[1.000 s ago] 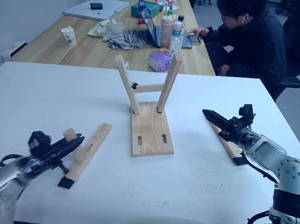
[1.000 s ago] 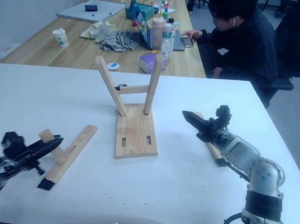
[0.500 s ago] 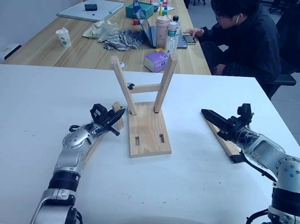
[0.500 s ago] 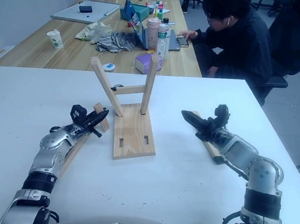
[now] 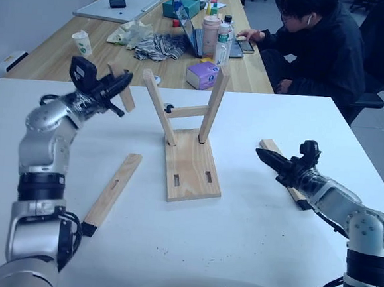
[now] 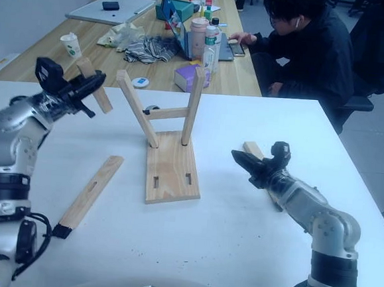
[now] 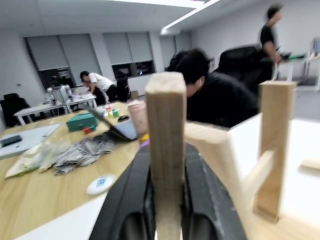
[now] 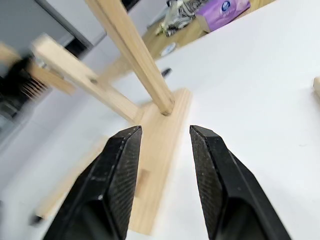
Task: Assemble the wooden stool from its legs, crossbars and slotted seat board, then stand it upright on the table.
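Wooden crossbar [image 7: 166, 150] pinched between left fingers [image 7: 137, 200], wrist view confirming, right fingers [image 8: 122, 175] spread facing seat board [image 8: 160, 140]

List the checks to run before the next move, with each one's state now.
1. Held crossbar clamped in left gripper: ok.
2. Free right gripper open, empty: ok.
3. Flat board, two near slots free: ok.
4. Both standing legs fully seated: cannot tell.
5. Both left loose leg and right loose leg lying on table: ok.
6. Assembly complete: not ok, two legs missing.
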{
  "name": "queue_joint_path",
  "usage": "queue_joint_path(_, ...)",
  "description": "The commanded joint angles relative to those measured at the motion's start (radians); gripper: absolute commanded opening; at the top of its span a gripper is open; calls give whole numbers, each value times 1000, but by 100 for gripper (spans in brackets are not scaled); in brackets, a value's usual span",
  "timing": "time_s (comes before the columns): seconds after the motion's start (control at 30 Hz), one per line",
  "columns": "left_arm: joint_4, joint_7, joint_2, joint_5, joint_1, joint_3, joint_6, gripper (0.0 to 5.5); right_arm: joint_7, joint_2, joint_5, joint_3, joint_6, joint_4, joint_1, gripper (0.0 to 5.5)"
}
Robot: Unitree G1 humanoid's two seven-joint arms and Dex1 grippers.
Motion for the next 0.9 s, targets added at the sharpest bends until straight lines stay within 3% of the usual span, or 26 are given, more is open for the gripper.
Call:
queue_joint_path(0.03,104,-250,116,93,-91,-151,23,38,52,-1,-137,93,-68,-15,11,176)
queue_joint_path(0.2,190,-695,251,143,-252,-306,36,38,75,30,-187,88,-97,-7,12,176)
queue_joint_path(0.3,180,-845,339,151,-379,-442,-73,38,80,40,-201,84,-104,1,5,176)
queue_joint_path(0.43,91,-860,532,182,-485,-781,-313,38,72,75,-223,84,-123,3,15,176)
queue_joint_path(0.5,26,-860,619,294,-483,-947,-514,38,67,98,-239,88,-134,10,17,176)
queue_joint_path(0.63,-156,-860,894,282,-398,-1260,-723,38,62,132,-262,81,-156,21,16,176)
queue_joint_path(0.8,-373,-860,1073,112,-374,-1476,-607,38,61,159,-288,75,-171,42,13,176)
queue_joint_path(0.9,-469,-860,1062,2,-368,-1561,-450,38,65,168,-300,77,-177,57,7,176)
